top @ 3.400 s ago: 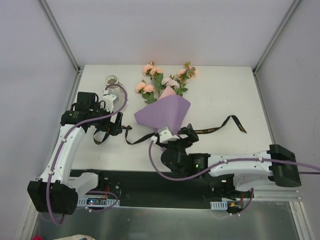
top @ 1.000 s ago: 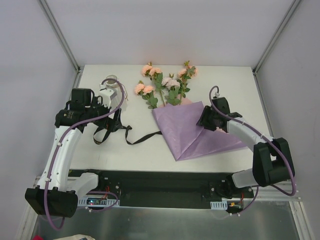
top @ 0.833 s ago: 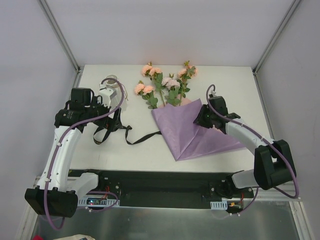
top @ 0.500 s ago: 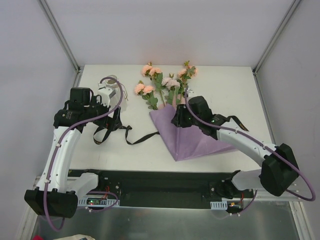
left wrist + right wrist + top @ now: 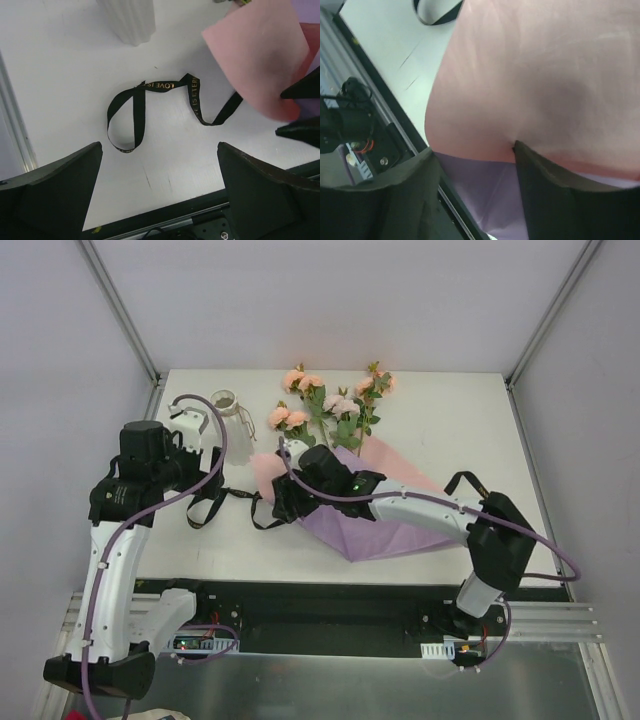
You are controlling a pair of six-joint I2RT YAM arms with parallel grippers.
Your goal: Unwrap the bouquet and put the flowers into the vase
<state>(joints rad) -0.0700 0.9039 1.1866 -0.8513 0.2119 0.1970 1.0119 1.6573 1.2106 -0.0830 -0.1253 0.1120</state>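
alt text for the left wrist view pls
A black ribbon lies in loose loops on the white table, seen between the left arm's wide-open dark fingers. A pink paper sheet enters at upper right; the base of the white ribbed vase shows at top.

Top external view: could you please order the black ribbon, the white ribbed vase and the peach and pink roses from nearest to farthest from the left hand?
From the left hand:
1. black printed ribbon, looped on the table right beside the hand.
2. white ribbed vase, beyond the hand, towards the far edge.
3. peach and pink roses, farthest, off to the right along the far edge.
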